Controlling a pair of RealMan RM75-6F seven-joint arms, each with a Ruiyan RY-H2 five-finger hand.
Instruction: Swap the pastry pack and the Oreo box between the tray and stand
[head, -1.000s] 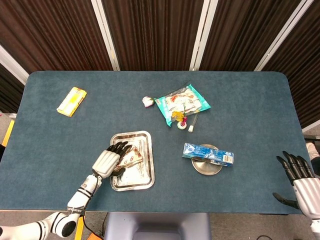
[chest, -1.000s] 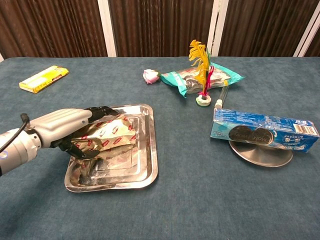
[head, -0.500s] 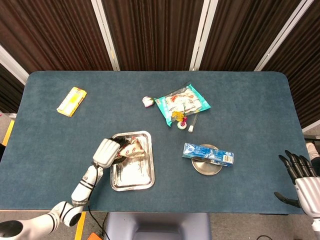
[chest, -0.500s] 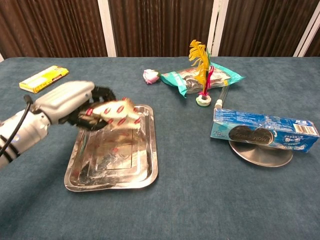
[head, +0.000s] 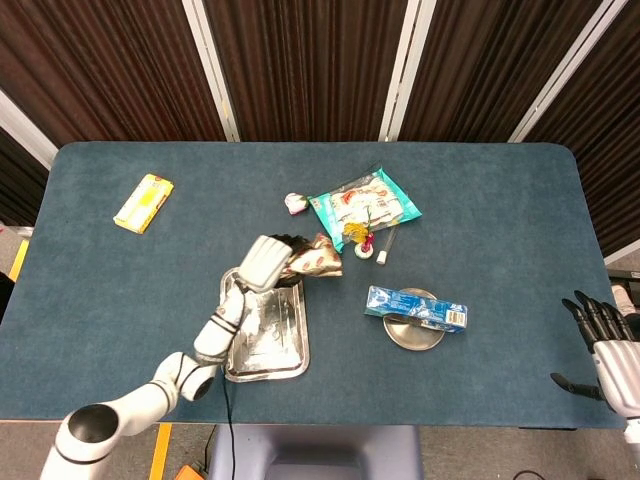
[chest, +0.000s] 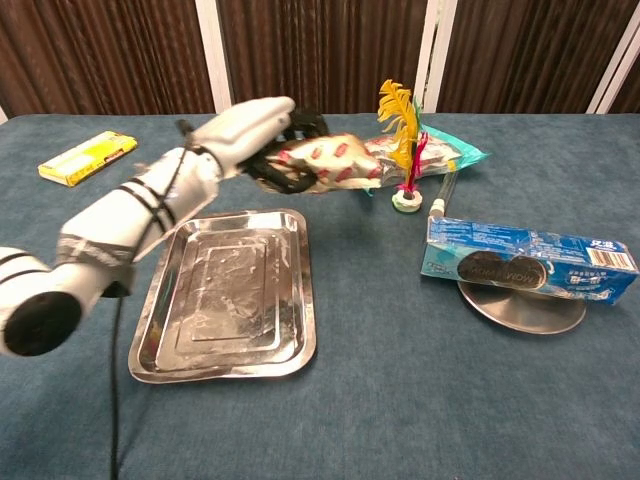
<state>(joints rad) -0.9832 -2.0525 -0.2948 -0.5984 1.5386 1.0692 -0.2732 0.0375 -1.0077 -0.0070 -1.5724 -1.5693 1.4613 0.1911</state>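
My left hand (head: 266, 262) (chest: 262, 132) grips the pastry pack (head: 317, 260) (chest: 330, 162), a cream wrapper with red marks, and holds it in the air above the far right corner of the steel tray (head: 262, 352) (chest: 170, 350). The tray holds nothing. The blue Oreo box (head: 415, 309) (chest: 530, 258) lies flat across the round metal stand (head: 412, 337) (chest: 522, 308) to the right. My right hand (head: 605, 342) hangs open off the table's right front corner, seen only in the head view.
A teal snack bag (head: 365, 207) (chest: 440, 155) lies at the back with a feathered shuttlecock (head: 362, 238) (chest: 402, 150) and a white-capped tube (chest: 443, 194) in front of it. A small pink object (head: 294, 203) sits beside them. A yellow box (head: 143, 202) (chest: 87, 157) lies far left.
My left hand closed on the pastry pack in the tray, lifted it out and carried it up and to the right. The tray is now bare. The right hand sank slightly.
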